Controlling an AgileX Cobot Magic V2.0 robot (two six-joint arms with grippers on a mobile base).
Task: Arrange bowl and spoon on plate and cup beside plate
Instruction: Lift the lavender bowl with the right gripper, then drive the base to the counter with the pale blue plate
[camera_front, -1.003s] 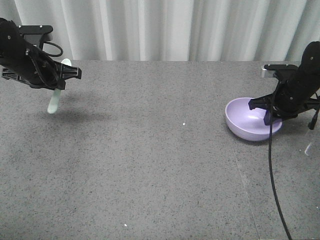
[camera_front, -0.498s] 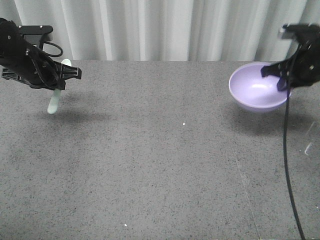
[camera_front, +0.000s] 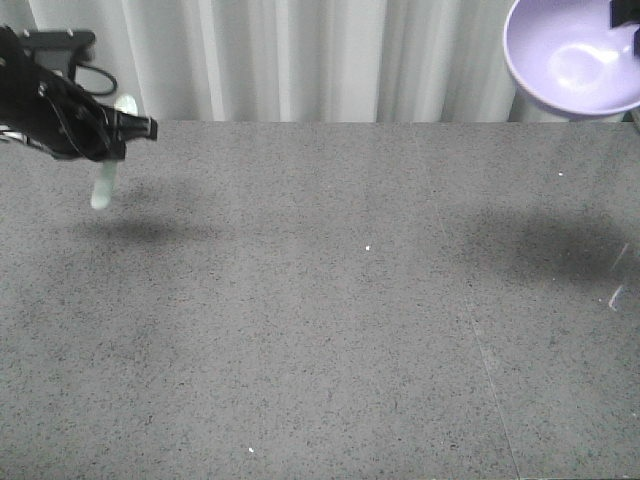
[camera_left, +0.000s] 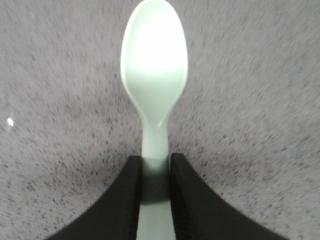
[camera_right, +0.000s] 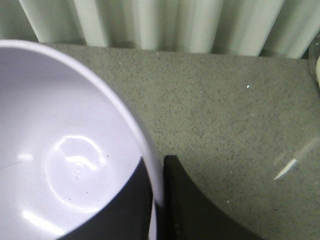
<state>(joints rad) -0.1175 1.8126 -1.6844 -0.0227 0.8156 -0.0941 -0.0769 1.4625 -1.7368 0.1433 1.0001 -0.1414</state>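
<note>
I have the lavender bowl (camera_front: 572, 52) high in the air at the far right of the front view. It is well clear of the grey speckled table (camera_front: 330, 330) and tipped so its inside faces the camera. On the right wrist camera the right gripper (camera_right: 156, 165) is clamped on the bowl's rim, with one black finger (camera_right: 125, 200) inside the wall and the other outside. A soft shadow (camera_front: 545, 245) lies on the table below the bowl.

The mint-green spoon (camera_front: 101, 188) is off the table too, hanging tilted at the far left near the rear edge. The left gripper (camera_front: 118, 135) is closed on its handle. From the left wrist camera I see the handle pinched between both black fingers, with the scoop sticking out past them. A white pleated curtain (camera_front: 300, 50) runs behind the table.
</note>
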